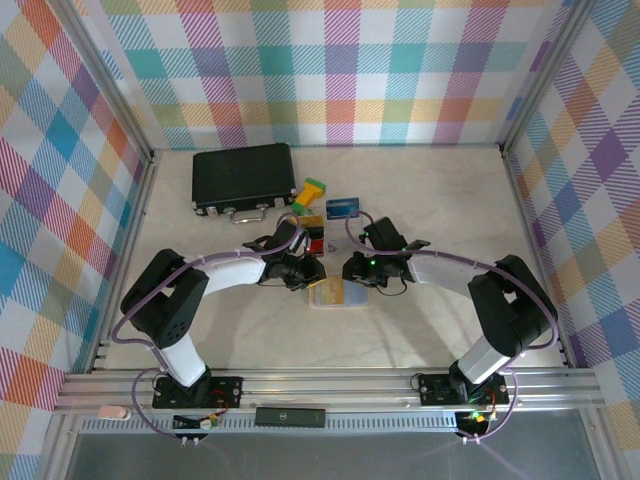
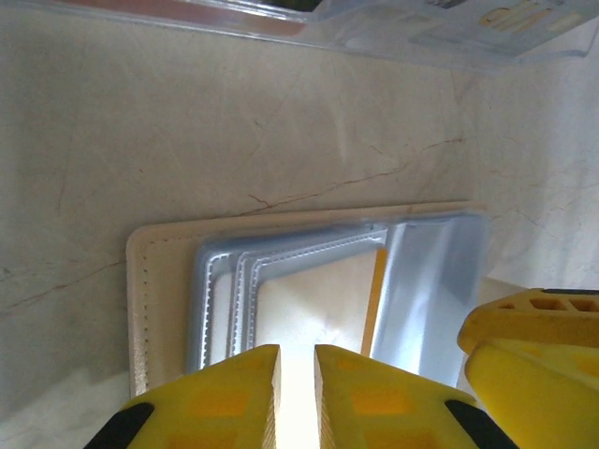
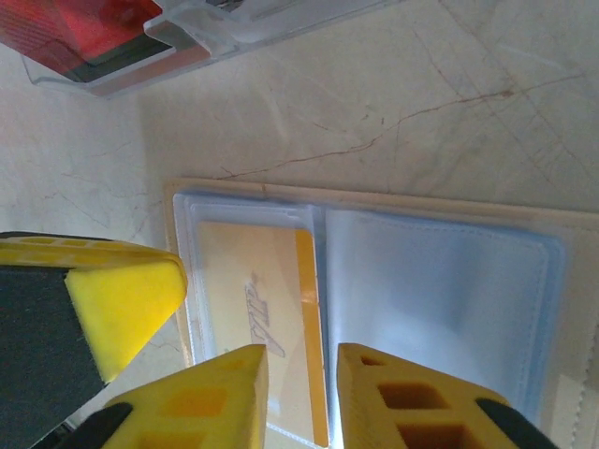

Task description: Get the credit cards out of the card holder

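- Card holder [image 1: 338,297] flat and open on the table [image 1: 430,210], between both grippers.
- Left gripper [image 2: 296,360] low over the holder's stitched sleeves, jaws nearly together, only a slit apart; cannot tell whether anything is pinched.
- Right gripper [image 3: 301,360] somewhat wider open, over the sleeve with the yellowish-tan card [image 3: 257,299] inside; hold unclear.
- Crowded: the two grippers just beside each other.
- Just beyond the holder: red card [image 3: 56,28].
- Farther back: blue card [image 1: 343,207], green and yellow blocks [image 1: 312,192], black case [image 1: 243,178].

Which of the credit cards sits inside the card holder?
The yellowish-tan card with the orange stripe, seen through a clear pocket of the card holder. The blue card is farther back, apart from it.
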Tool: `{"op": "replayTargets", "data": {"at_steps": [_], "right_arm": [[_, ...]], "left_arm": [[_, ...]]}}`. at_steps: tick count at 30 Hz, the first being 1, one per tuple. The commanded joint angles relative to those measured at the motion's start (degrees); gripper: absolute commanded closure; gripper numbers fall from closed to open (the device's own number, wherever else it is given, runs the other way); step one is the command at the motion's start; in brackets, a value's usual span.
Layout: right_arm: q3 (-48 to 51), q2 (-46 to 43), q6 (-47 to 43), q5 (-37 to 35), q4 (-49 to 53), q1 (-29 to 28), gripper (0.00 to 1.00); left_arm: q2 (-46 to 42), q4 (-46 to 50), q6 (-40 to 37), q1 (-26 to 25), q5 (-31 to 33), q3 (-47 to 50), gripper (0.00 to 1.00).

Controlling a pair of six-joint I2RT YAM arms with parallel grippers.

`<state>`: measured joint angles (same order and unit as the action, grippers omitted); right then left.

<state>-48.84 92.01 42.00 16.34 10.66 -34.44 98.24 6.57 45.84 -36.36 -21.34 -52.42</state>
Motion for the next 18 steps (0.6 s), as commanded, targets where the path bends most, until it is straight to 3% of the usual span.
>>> {"op": "replayTargets", "data": {"at_steps": [1,18], "right_arm": [[0.4,1.7,0.6,3.1,-3.0,0.5,0.78],[-0.6,5.3,0.5,6.0,-5.9,0.6,0.8]], "left_arm": [[1.2,1.6,0.6,-0.4,1.0,-1.1,0.85],[2.5,7.8,-1.4,-0.4,6.2,-0.1,0.93]]}}
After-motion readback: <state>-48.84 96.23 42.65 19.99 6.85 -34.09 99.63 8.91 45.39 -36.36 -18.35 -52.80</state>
